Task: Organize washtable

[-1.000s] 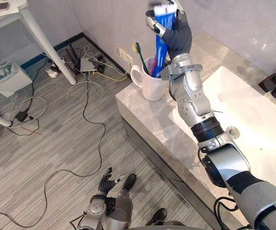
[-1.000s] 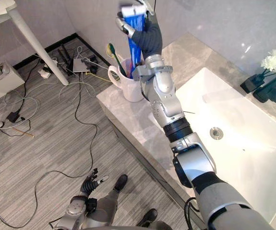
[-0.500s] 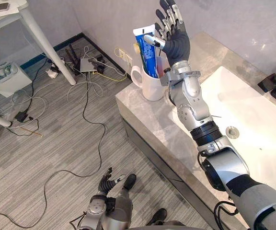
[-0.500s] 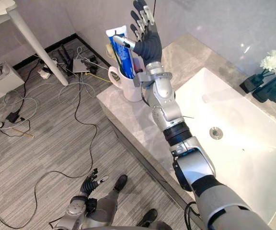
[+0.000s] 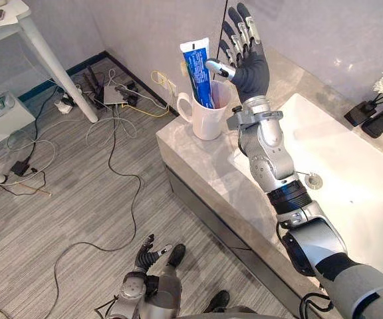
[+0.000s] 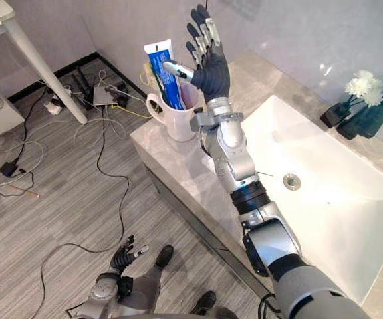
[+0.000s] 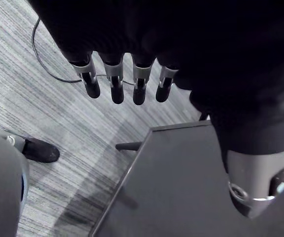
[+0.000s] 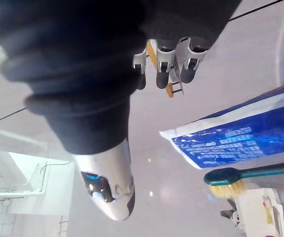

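Observation:
A blue toothpaste tube (image 5: 197, 72) stands upright in a white handled mug (image 5: 205, 118) on the grey marble washtable (image 5: 198, 159), near its left end. The right wrist view also catches a green-headed toothbrush (image 8: 240, 175) beside the tube (image 8: 240, 140). My right hand (image 5: 245, 56) is raised just right of the mug, fingers straight and spread, open, holding nothing and apart from the tube. My left hand (image 5: 150, 251) hangs low over the floor in front of the table, fingers relaxed and open.
A white basin (image 5: 351, 166) with a drain (image 5: 313, 179) is set into the washtable to the right of my arm. A dark vase with white flowers (image 6: 363, 85) stands at the far right. Cables and a power strip (image 5: 115, 93) litter the floor; a white table leg (image 5: 58, 63) stands far left.
One second ago my right hand held the toothpaste tube above the mug. The tube has dropped into the mug, and the hand has let go, spread its fingers and drawn slightly right.

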You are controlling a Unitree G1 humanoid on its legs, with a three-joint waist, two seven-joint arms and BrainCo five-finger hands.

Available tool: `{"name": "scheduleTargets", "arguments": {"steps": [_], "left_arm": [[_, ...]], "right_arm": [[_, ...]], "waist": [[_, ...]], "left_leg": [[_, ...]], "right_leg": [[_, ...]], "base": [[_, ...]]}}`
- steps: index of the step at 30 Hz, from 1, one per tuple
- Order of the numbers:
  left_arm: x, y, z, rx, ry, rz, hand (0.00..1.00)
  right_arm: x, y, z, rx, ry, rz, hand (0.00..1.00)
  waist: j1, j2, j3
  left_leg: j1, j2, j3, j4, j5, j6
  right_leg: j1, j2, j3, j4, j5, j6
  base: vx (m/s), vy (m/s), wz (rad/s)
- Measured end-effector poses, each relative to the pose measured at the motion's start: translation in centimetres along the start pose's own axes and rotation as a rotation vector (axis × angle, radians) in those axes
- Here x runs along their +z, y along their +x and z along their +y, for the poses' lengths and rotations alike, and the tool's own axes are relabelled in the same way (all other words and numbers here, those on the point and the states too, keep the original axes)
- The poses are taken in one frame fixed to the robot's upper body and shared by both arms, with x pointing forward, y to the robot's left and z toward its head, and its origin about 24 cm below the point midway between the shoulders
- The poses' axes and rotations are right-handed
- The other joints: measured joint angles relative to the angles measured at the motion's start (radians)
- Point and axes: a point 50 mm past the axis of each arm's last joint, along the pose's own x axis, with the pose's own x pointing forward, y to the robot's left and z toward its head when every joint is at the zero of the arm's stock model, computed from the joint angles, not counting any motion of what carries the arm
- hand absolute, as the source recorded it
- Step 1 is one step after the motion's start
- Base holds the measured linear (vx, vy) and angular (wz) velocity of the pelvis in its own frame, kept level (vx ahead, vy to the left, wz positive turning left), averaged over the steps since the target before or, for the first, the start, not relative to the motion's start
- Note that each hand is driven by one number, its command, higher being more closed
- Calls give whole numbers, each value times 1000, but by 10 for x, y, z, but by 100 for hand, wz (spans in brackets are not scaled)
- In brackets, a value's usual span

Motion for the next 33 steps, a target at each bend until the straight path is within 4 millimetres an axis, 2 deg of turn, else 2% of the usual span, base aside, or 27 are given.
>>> {"name": "scheduleTargets", "arguments": {"steps": [7,9,12,15,18,20,21,24,27,29,30,32,33], "left_arm": [[-7,-2,7,7,22,32,0],[-7,-2,7,5,33,35,0],[-12,-3,6,2,42,56,0],[-20,-6,5,-1,47,85,0],[-25,-9,5,-7,59,100,0],[-26,-9,2,-19,62,104,0],[-29,-10,1,-31,71,114,0],[-34,-13,-1,-39,72,133,0],[-35,-14,-5,-47,64,140,0],[-38,-16,-10,-57,51,149,0],[-38,-16,-11,-59,49,150,0],[-40,-18,-18,-82,33,158,0],[-41,-18,-18,-83,30,162,0]], "right_arm": [[24,-7,3,37,6,-110,0],[34,-10,2,53,-1,-147,0],[48,-24,-9,37,-25,-200,0],[64,-37,-22,12,-65,-257,0],[91,-55,-38,-15,-166,-357,0],[105,-64,-49,-47,-227,-399,0],[117,-73,-59,-90,-275,-439,0],[150,-100,-91,-254,-408,-549,0],[170,-119,-108,-359,-502,-609,0],[189,-142,-123,-474,-582,-670,0],[191,-148,-127,-498,-594,-674,0],[198,-174,-142,-596,-624,-654,0],[198,-179,-145,-620,-624,-645,0]], "waist": [[-47,-21,-20],[-49,-22,-22],[-57,-22,-49],[-83,-18,-76],[-107,-12,-94],[-110,-5,-99],[-131,0,-107],[-161,11,-121],[-174,23,-139],[-203,37,-153],[-210,38,-154],[-219,42,-168],[-221,43,-171]], "left_leg": [[7,1,7,0,0,0],[10,1,14,0,0,0],[10,-1,28,0,0,0],[14,-1,36,0,0,0],[23,3,67,0,-1,1],[27,6,86,0,-3,4],[28,7,91,0,-4,6],[30,16,115,-1,-5,8],[30,20,138,-1,-7,10],[33,19,147,-1,-9,13],[34,20,151,-1,-9,13],[35,25,172,-1,-12,16],[36,27,180,-1,-12,16]], "right_leg": [[5,-1,8,0,1,-1],[5,-1,16,-2,4,-1],[8,-1,23,-17,12,1],[11,-1,27,-24,15,2],[12,1,53,-34,27,0],[10,2,64,-38,34,-1],[10,4,73,-45,40,-1],[6,12,94,-62,55,-5],[-7,14,117,-67,63,-6],[-11,12,129,-70,67,-5],[-11,12,132,-70,67,-5],[-24,14,155,-69,69,-7],[-27,14,163,-70,72,-7]], "base": [[-21,3,-3],[-29,10,-8],[-16,15,-7],[-14,5,-4],[-37,10,-23],[-34,14,-27],[-46,15,-16],[-54,6,-24],[-33,7,-25],[-15,9,-14],[-18,6,-17],[-4,2,-28],[9,2,-34]]}}
